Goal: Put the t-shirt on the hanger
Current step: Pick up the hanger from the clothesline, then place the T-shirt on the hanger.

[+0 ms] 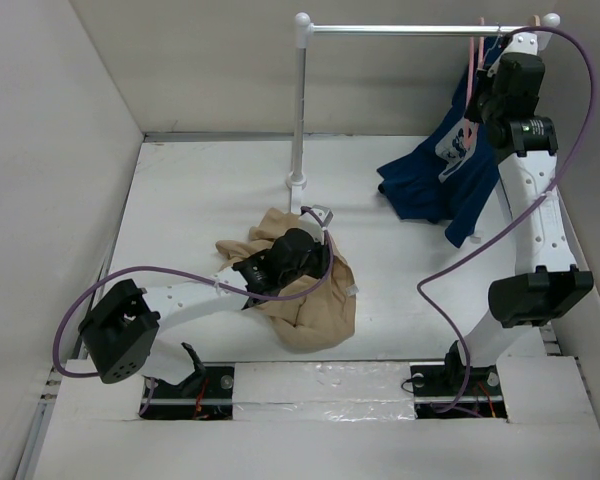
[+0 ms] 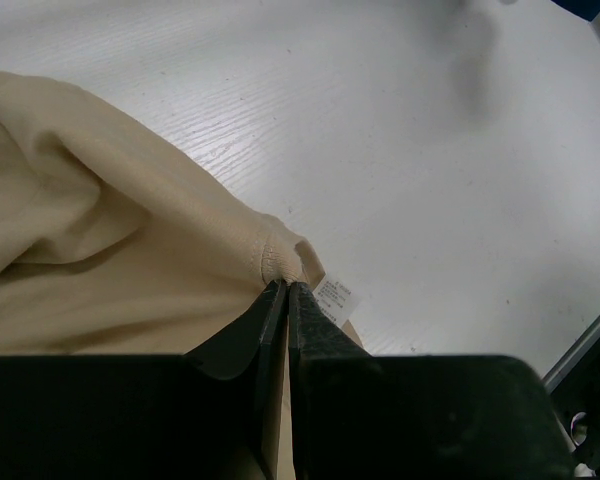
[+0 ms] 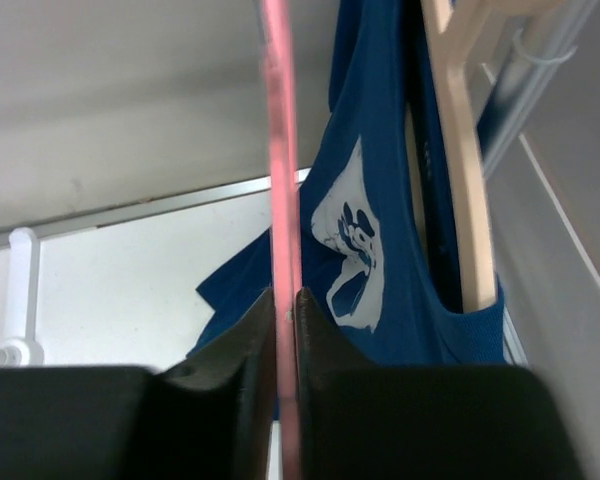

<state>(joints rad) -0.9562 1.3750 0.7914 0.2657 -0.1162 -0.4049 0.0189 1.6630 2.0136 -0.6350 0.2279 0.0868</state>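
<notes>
White table [image 1: 200, 200], walled enclosure. Tan t-shirt [image 1: 320, 318] lies crumpled near centre, with the left gripper [image 2: 287, 292] pinched shut on its seamed edge beside a label [image 2: 336, 298]. Right gripper [image 3: 287, 300] clamps the pink hanger [image 3: 280, 150], raised near the rail [image 1: 410, 30] beside a blue shirt [image 3: 380, 200].

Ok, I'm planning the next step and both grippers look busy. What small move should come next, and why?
Probably raise the right gripper slightly to unhook the hanger from the rail. It is shut on the hanger up by the rail, while the left gripper is shut on the edge of the t-shirt, crumpled on the table far below.
</notes>
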